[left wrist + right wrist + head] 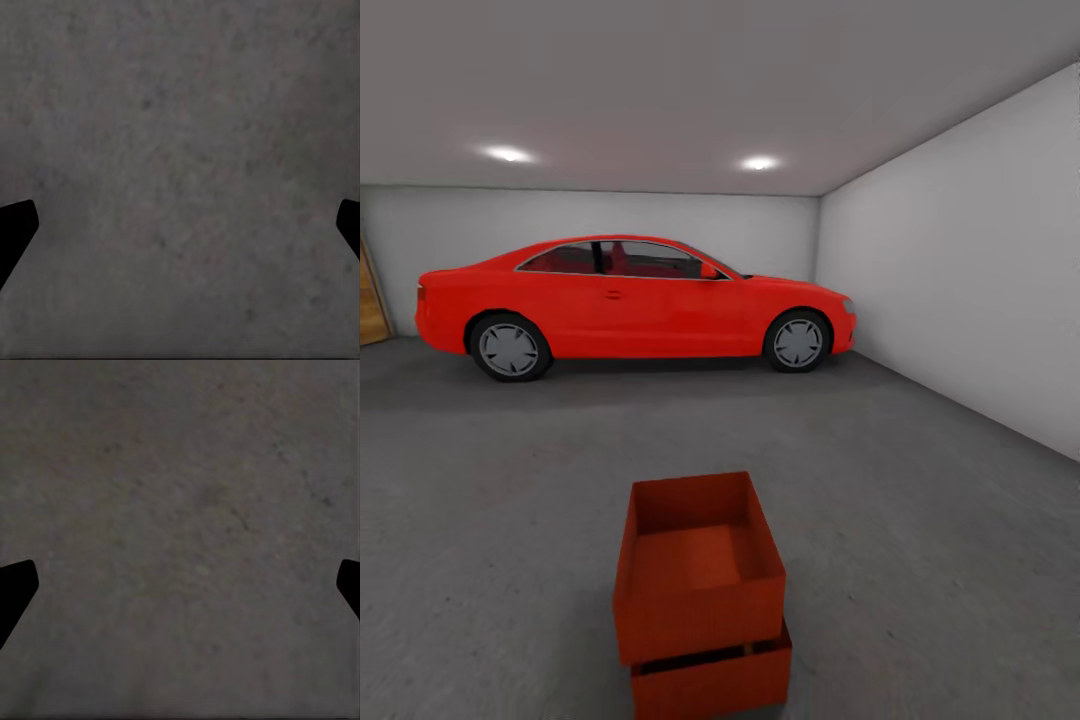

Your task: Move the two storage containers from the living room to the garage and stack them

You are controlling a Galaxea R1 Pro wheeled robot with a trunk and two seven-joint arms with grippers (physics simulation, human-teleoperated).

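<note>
Both storage containers stand stacked, the lower one on the garage floor (920, 560), directly ahead of the robot and near the lower edge of the head view. The upper container (698, 568) rests on the lower container (712, 680), slightly askew: a dark gap shows between them along the near side, and the upper box overhangs toward the robot's left. The long axis of each box runs away from the robot, toward the red car (635, 305) parked broadside, well apart, at the far wall.

Judgement: the stack appears made; any remaining move would be a small squaring-up, with neither arm clearly nearer.

The left gripper (180, 225) and the right gripper (180, 585) each have jaws spread wide, holding nothing, over bare concrete.

Materials: the boxes are orange-red, lidless, rectangular, with finely ribbed walls. The floor is rough, mottled dark-grey concrete. The walls are plain white.
</note>
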